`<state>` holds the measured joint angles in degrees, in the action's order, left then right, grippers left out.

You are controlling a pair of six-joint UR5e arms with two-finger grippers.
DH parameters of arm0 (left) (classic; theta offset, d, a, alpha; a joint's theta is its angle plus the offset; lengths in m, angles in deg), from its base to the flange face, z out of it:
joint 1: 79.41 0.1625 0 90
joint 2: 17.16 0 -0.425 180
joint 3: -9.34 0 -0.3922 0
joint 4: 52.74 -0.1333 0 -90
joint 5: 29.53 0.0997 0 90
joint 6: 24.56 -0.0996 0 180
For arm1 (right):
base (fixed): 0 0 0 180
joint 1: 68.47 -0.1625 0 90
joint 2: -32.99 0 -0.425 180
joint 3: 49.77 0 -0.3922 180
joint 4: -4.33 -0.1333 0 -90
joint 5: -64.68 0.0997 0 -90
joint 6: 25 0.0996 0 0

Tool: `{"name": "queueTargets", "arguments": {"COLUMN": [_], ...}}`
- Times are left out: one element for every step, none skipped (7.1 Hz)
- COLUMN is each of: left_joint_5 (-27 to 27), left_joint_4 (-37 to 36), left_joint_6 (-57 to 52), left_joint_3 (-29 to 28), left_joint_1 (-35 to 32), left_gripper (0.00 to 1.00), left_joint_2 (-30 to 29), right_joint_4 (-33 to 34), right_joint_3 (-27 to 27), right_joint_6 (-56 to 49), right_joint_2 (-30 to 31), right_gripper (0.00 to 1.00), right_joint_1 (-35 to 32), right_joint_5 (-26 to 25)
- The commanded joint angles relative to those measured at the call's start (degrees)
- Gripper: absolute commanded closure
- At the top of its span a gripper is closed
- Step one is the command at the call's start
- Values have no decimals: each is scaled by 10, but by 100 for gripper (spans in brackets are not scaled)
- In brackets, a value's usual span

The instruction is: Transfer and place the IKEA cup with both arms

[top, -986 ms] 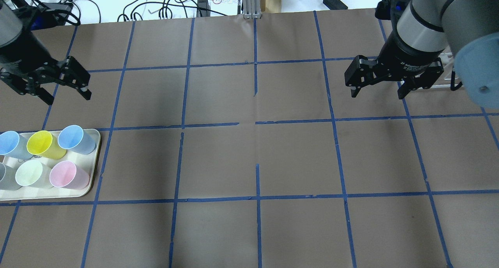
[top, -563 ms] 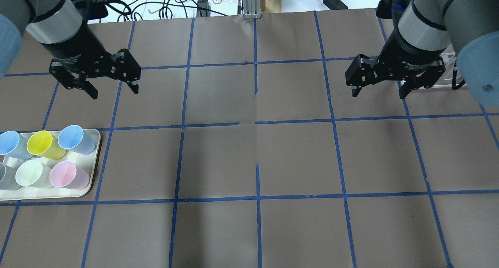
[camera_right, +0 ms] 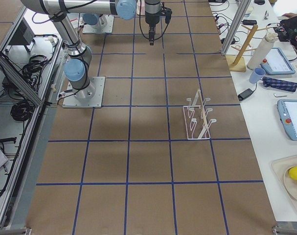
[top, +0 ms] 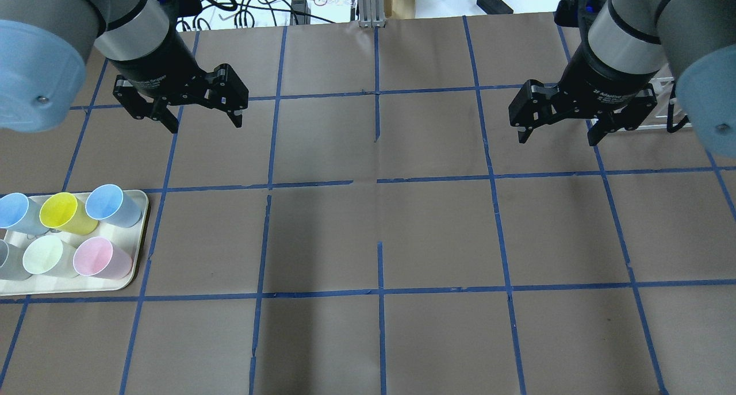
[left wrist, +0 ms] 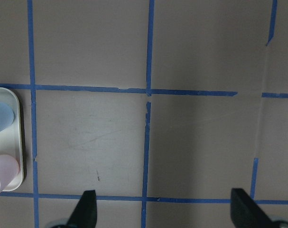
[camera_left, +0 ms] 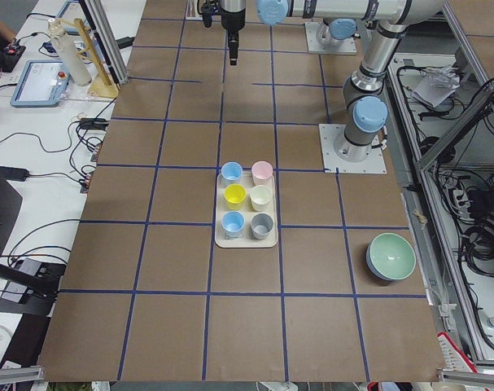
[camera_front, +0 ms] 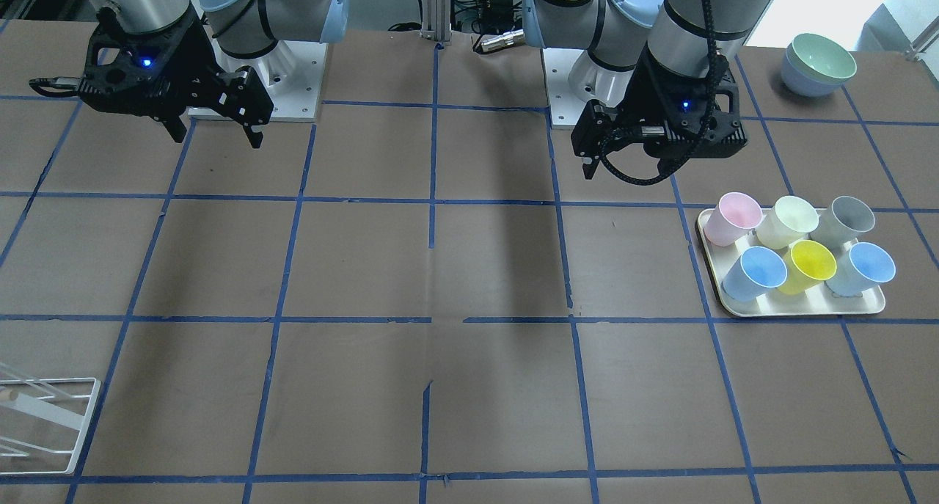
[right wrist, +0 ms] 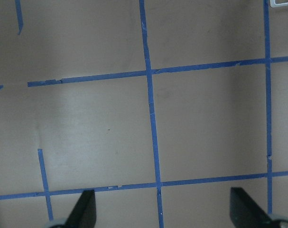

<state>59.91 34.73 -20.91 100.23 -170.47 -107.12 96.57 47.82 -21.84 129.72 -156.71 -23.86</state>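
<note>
The IKEA cup (top: 109, 202), pale blue with a greyish-blue outside, stands at the far right corner of the cream tray (top: 138, 268) and also shows in the front view (camera_front: 759, 269) and the left view (camera_left: 231, 170). A very similar sky-blue cup (top: 14, 211) stands at the tray's other far corner. My left gripper (top: 204, 122) is open and empty above the table, beyond and to the right of the tray. Its fingertips (left wrist: 89, 209) frame bare table, with the tray's edge (left wrist: 18, 142) at the left. My right gripper (top: 556, 136) is open and empty at the far right.
Yellow (top: 60, 211), pale green (top: 45, 255), pink (top: 95, 257) and grey (camera_front: 851, 216) cups share the tray. A white wire rack (camera_right: 199, 117) stands beside the right arm. Stacked bowls (camera_front: 818, 64) sit near the left arm's base.
My left arm has swung right along the table's far part, away from the left edge, with its gripper still open. The right arm and the cups have not moved.
</note>
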Motion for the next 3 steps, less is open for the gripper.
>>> {"name": "queueTargets", "arguments": {"left_joint_5": [-1,0,0], "left_joint_4": [-6,-6,-6], "left_joint_6": [0,0,0], "left_joint_3": [0,0,0], "left_joint_1": [-1,-1,0], "left_gripper": [0,0,0], "left_joint_2": [-2,-2,0], "right_joint_4": [0,0,0], "right_joint_3": [0,0,0], "right_joint_6": [1,0,0], "right_joint_2": [-1,-1,-1], "right_gripper": [0,0,0], "right_joint_1": [-1,-1,-2], "right_joint_5": [2,3,2]}}
